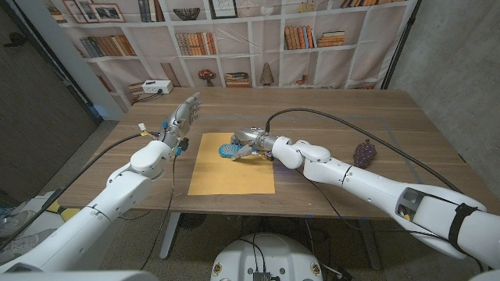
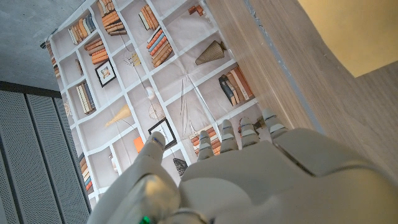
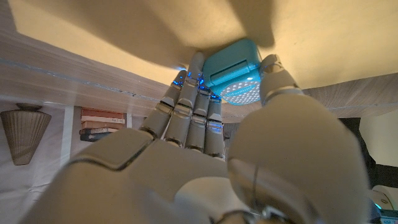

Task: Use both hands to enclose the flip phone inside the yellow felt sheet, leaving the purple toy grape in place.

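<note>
The right hand is seen over the far part of the yellow felt sheet, and the flip phone is held in it. In the right wrist view the phone — turquoise, with a dotted face — is pinched between the thumb on one side and the other fingers on the other side, so the hand is closed around it. The yellow sheet is seen just behind the phone there. The phone still touches the sheet.

The left hand is held above the table, just beside the left edge of the sheet and near its far corner. Nothing is held in it; the fingers are stretched out and a little apart. In the left wrist view the fingertips of this hand are seen pointing away, and a corner of the sheet lies on the wood beside it.

The purple toy grape is placed on the table at the robot's right side — well apart from the sheet and just beyond the right forearm. Behind the table a wall of bookshelves is seen.
</note>
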You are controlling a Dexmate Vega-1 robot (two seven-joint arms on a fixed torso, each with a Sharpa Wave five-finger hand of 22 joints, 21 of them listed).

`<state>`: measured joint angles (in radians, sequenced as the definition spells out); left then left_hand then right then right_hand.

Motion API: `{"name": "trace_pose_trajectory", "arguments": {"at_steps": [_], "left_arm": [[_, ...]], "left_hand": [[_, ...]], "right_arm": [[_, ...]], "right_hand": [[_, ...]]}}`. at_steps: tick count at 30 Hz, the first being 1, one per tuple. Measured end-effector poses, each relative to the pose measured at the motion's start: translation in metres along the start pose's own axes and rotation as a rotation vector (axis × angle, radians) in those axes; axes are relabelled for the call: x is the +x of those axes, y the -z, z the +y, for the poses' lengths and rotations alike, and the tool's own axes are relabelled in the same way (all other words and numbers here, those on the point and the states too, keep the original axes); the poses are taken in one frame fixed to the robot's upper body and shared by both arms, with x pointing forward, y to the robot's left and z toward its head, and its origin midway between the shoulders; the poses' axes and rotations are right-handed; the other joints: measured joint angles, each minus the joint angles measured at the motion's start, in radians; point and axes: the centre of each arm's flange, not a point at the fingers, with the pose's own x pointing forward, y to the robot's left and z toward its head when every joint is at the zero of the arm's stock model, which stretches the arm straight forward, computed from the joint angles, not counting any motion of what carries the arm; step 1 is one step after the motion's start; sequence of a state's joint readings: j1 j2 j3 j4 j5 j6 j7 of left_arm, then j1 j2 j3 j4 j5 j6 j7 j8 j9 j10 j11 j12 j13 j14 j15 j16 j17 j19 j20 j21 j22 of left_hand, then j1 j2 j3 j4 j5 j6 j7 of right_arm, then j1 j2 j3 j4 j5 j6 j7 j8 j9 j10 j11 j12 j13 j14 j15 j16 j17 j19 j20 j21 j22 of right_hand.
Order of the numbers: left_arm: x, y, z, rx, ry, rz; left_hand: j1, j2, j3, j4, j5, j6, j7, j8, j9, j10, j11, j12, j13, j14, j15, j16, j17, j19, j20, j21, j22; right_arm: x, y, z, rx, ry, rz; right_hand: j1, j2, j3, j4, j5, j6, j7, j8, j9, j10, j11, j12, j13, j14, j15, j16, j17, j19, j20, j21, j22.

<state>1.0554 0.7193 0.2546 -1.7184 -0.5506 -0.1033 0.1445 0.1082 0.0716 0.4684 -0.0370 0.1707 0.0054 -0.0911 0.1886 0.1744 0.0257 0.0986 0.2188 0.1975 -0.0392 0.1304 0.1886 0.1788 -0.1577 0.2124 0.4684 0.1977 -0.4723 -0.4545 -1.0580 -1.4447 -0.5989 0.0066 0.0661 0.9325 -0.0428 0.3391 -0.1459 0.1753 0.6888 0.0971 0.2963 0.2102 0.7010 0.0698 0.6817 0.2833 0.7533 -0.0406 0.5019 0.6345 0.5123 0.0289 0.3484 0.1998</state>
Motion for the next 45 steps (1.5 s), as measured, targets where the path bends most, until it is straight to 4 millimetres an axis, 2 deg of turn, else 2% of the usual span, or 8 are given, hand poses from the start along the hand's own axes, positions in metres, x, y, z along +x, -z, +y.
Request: {"name": "trace_pose_trajectory", "arguments": {"at_steps": [6,8,14,18,28,32,39,45], "left_arm": [[0.001,-0.001,-0.001,-0.001,0.002,-0.003],[0.001,-0.001,-0.001,-0.001,0.003,-0.003],[0.002,-0.002,-0.003,0.0,0.007,-0.006],[0.003,-0.003,-0.004,0.001,0.011,-0.008],[0.006,-0.003,-0.007,0.003,0.02,-0.002],[0.006,-0.003,-0.008,0.004,0.021,0.0],[0.009,-0.002,-0.009,0.002,0.022,0.005],[0.012,-0.001,-0.011,-0.001,0.027,0.009]], "left_hand": [[-0.004,-0.004,0.0,0.0,0.0,0.0,0.0,0.0,0.0,0.0,0.0,0.0,0.0,-0.004,-0.004,0.0,0.0,0.0,0.0,-0.008,0.0],[-0.004,-0.004,0.0,0.0,0.0,0.0,0.0,0.0,0.0,0.0,0.0,0.0,0.0,-0.004,-0.004,0.0,0.0,0.0,0.0,-0.008,0.0],[-0.008,0.0,0.0,0.0,0.0,0.0,0.0,0.0,0.0,0.0,0.0,0.0,0.0,-0.006,-0.001,0.0,0.0,0.0,0.0,-0.008,0.0],[-0.008,0.0,0.0,0.0,0.0,0.0,0.0,0.0,0.0,0.0,0.0,0.0,0.0,-0.009,0.002,0.0,0.0,0.0,0.0,-0.008,0.0],[-0.008,0.0,0.0,0.0,0.0,0.0,0.0,0.0,0.0,0.0,0.0,0.0,0.0,-0.009,0.002,0.0,0.0,0.0,0.0,-0.008,0.0],[-0.008,0.0,0.0,0.0,0.0,0.0,0.0,0.0,0.0,0.0,0.0,0.0,0.0,-0.009,0.002,0.0,0.0,0.0,0.0,-0.008,0.0],[-0.008,0.0,0.0,0.0,0.004,0.0,0.0,0.0,0.0,-0.004,-0.004,0.0,0.0,-0.009,0.002,0.0,0.0,0.0,0.0,-0.008,0.0],[-0.008,0.0,0.0,0.0,0.007,0.0,0.0,0.0,0.0,-0.004,-0.004,0.0,0.0,-0.009,0.002,0.0,0.0,0.0,0.0,-0.008,0.0]], "right_arm": [[-0.003,0.008,-0.002,0.005,-0.049,0.018],[-0.003,0.008,0.001,0.023,-0.077,0.021],[-0.007,0.018,-0.007,0.089,-0.108,0.023],[-0.011,0.028,-0.012,0.163,-0.095,0.022],[-0.017,0.039,-0.017,0.295,-0.001,0.026],[-0.02,0.046,-0.02,0.359,0.072,0.04],[-0.025,0.058,-0.027,0.448,0.192,0.038],[-0.031,0.07,-0.031,0.449,0.256,0.075]], "right_hand": [[-0.028,0.029,-0.037,0.047,0.016,-0.032,-0.093,-0.074,-0.012,-0.059,-0.058,-0.084,0.017,-0.129,-0.027,-0.096,-0.033,-0.052,0.037,-0.022,-0.005],[-0.051,0.053,-0.06,0.07,0.022,-0.052,-0.112,-0.095,-0.012,-0.098,-0.054,-0.108,0.003,-0.163,-0.018,-0.122,-0.083,-0.075,0.05,-0.034,-0.005],[-0.193,0.063,-0.12,0.129,0.034,-0.07,-0.122,-0.105,-0.007,-0.155,-0.028,-0.14,-0.014,-0.208,-0.009,-0.151,-0.09,-0.111,0.072,-0.052,-0.007],[-0.221,0.091,-0.111,0.15,0.04,-0.097,-0.102,-0.105,-0.007,-0.171,-0.012,-0.147,-0.017,-0.211,-0.01,-0.155,-0.085,-0.118,0.074,-0.056,-0.007],[-0.142,0.191,-0.039,0.087,0.034,-0.228,-0.13,-0.123,-0.008,-0.278,-0.04,-0.193,-0.019,-0.234,-0.008,-0.162,-0.073,-0.112,0.052,-0.056,-0.004],[-0.118,0.215,-0.019,0.079,0.021,-0.295,-0.143,-0.123,-0.008,-0.348,-0.053,-0.225,-0.022,-0.244,-0.009,-0.162,-0.067,-0.103,0.042,-0.056,-0.005],[-0.117,0.216,-0.021,0.085,0.009,-0.354,-0.156,-0.121,-0.002,-0.412,-0.072,-0.257,-0.023,-0.281,-0.008,-0.196,-0.083,-0.083,0.03,-0.045,-0.002],[-0.106,0.206,-0.002,0.05,0.009,-0.359,-0.161,-0.114,-0.002,-0.436,-0.073,-0.271,-0.028,-0.304,-0.005,-0.213,-0.088,-0.083,0.03,-0.04,-0.002]]}}
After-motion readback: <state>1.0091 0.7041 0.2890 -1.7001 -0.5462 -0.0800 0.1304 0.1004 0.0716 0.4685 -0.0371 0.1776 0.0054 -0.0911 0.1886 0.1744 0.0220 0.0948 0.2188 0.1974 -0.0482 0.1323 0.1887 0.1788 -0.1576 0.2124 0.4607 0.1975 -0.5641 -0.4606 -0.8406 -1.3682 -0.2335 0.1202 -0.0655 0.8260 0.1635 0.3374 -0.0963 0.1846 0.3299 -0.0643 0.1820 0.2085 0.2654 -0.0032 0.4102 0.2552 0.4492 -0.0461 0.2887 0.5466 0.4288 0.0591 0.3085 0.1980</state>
